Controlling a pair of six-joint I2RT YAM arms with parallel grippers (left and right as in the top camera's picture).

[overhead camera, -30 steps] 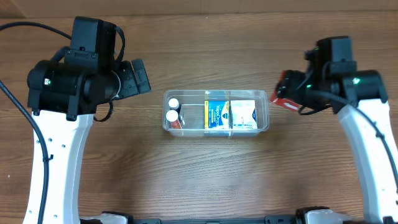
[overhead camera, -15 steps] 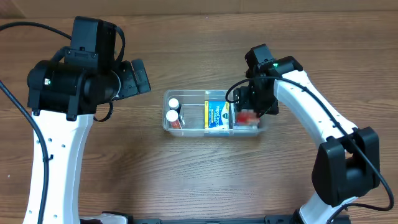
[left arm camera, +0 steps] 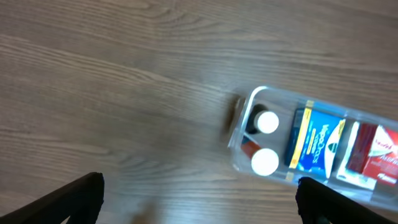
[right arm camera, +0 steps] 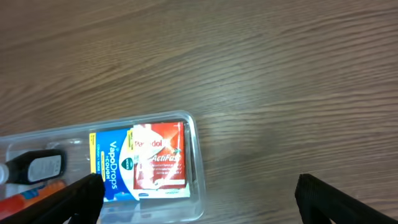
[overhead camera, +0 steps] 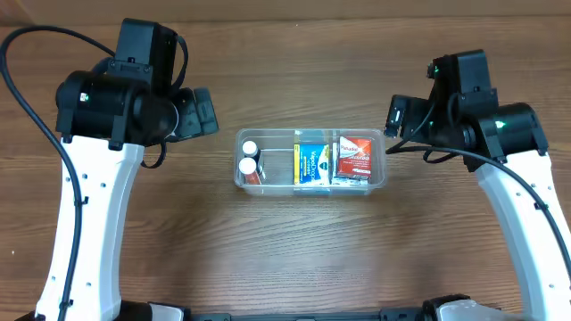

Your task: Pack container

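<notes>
The container [overhead camera: 277,169] is a clear shallow bin at the table's middle. It holds two white-capped bottles [overhead camera: 247,157] at its left end, a blue packet [overhead camera: 312,163] in the middle and a red packet [overhead camera: 355,152] at its right end. My right gripper [overhead camera: 397,116] hangs open and empty just right of the bin. In the right wrist view the red packet [right arm camera: 158,155] lies on top beside the blue packet [right arm camera: 112,165], inside the container [right arm camera: 194,162]. My left gripper [overhead camera: 205,111] is open and empty, up and left of the bin. The container's left wall [left arm camera: 236,134] shows in the left wrist view.
Bare wooden table lies all around the bin. Black cables trail from both arms at the left and right edges of the overhead view.
My right gripper carried the red packet over the bin, opened, left it at the right end, and drew back to the right. The left arm shifted slightly.
</notes>
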